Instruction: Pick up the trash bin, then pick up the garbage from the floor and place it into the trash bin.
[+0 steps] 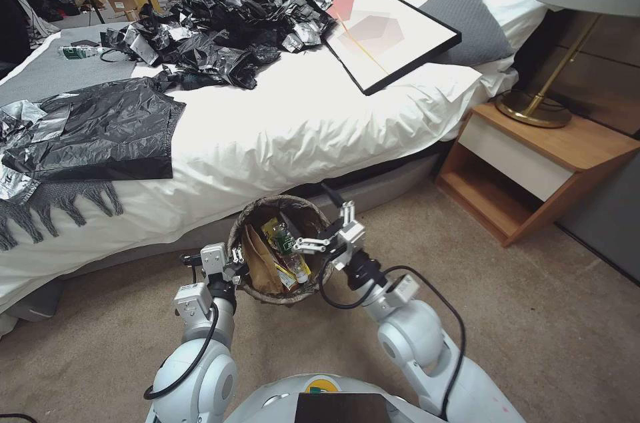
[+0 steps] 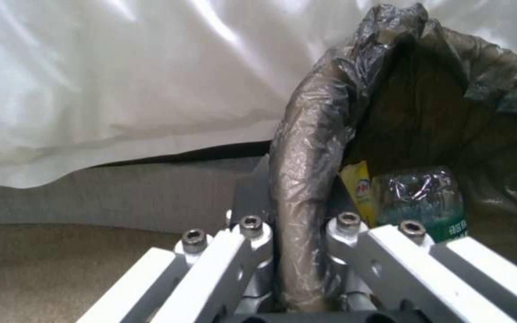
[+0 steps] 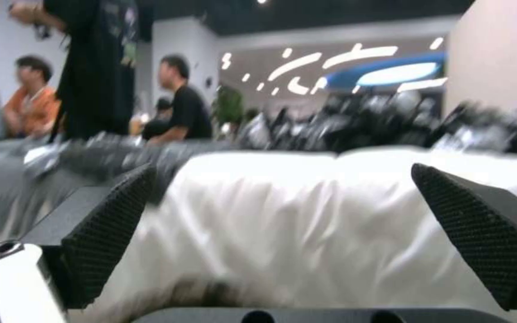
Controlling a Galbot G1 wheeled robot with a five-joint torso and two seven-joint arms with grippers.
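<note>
The trash bin (image 1: 270, 204), lined with a dark bag, hangs just above the floor (image 1: 533, 316) beside the bed. My left gripper (image 1: 237, 264) is shut on its left rim; the left wrist view shows the bag-covered rim (image 2: 306, 170) pinched in the left gripper (image 2: 297, 229). Garbage lies inside the bin: a brown paper bag (image 1: 257, 262), a yellow wrapper (image 2: 357, 186) and a clear green-labelled bottle (image 2: 426, 197). My right gripper (image 1: 325, 230) hovers over the bin's right rim. It is open and empty, and its black pads (image 3: 109, 224) stand wide apart in front of the bed.
The white bed (image 1: 300, 123) stands right behind the bin, with black plastic bags (image 1: 220, 30) and a framed picture (image 1: 380, 23) on it. A wooden nightstand (image 1: 533, 156) with a brass lamp (image 1: 533, 106) stands to the right. Open carpet lies at the right and front.
</note>
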